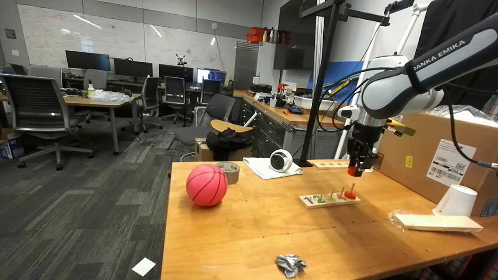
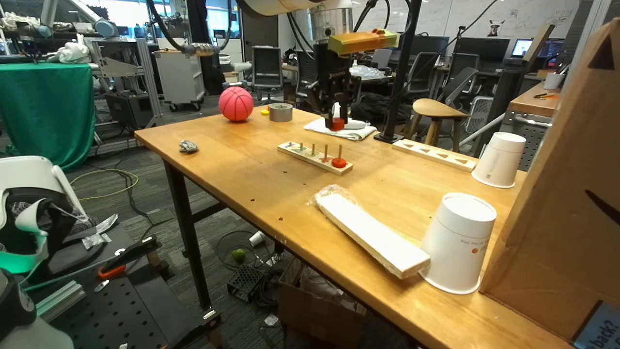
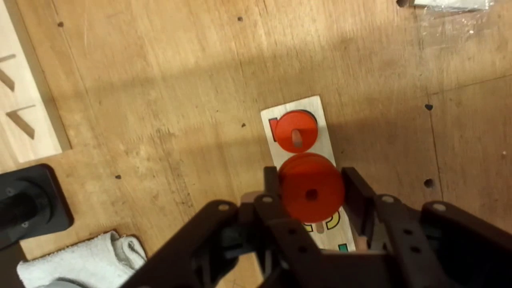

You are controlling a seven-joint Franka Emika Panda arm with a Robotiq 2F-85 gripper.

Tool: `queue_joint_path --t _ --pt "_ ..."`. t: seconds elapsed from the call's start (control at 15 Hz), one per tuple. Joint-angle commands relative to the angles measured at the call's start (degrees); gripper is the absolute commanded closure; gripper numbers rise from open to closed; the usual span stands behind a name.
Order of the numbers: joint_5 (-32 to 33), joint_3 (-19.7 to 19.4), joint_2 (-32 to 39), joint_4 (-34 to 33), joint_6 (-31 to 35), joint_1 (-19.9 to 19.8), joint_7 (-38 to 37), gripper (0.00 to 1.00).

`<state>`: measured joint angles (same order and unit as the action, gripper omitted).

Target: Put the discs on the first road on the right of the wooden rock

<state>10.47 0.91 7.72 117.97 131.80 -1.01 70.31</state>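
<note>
Closest in the wrist view, the gripper (image 3: 309,176) pinches a red disc (image 3: 316,182) by two opposite edges; whether it is one disc or a stack I cannot tell. Beyond it, on the wooden surface (image 3: 180,100), lies the numbered peg board (image 3: 282,156), and there a second red disc (image 3: 294,120) sits around the end peg (image 3: 297,138) — the one at the board's right end in both exterior views. That much of the job looks done. The red disc in the gripper is not yet placed, and no disc shows on the other pegs (image 2: 326,151). What remains, I judge, is lowering it onto that same end peg and letting go.

The Franka Panda arm (image 1: 389,91) reaches in from the right edge of an exterior view and bends so that the gripper points down. Both exterior views put the held disc almost directly above the end peg, apart from its tip. Farther off, between the pink basketball (image 2: 236,104) and a roll of tape (image 2: 281,112), lies a yellow piece (image 2: 264,112) — too small to tell whether it belongs to the task.
</note>
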Motion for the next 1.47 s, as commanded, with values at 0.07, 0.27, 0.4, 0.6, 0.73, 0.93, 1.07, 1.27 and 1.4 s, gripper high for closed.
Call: queue_joint_path --t 0.07,0.27,0.4,0.6,0.73,0.93,1.07,1.27,1.4 --pt "0.7 -0.5 -0.3 0.4 -0.4 -0.6 -1.4 0.83" --pt "0.3 -0.5 1.1 -0.2 -0.4 -0.8 -1.4 0.83" --pt "0.3 -0.5 1.9 -0.7 -0.7 -0.9 -1.4 0.83" --pt "0.7 -0.5 3.2 -1.5 -0.8 -0.9 -1.5 0.83" --pt "0.4 -0.4 3.9 -2.2 -0.9 -1.1 -1.2 0.83" --pt "0.5 -0.4 5.1 -3.1 -0.9 -1.3 -1.1 0.83" --pt "0.5 -0.4 5.7 -3.6 -0.9 -1.5 -1.0 0.83" --pt "0.5 -0.4 6.1 -4.2 -0.8 -1.7 -1.0 0.83" --pt "0.4 -0.4 6.2 -4.3 -0.8 -1.8 -1.0 0.83"
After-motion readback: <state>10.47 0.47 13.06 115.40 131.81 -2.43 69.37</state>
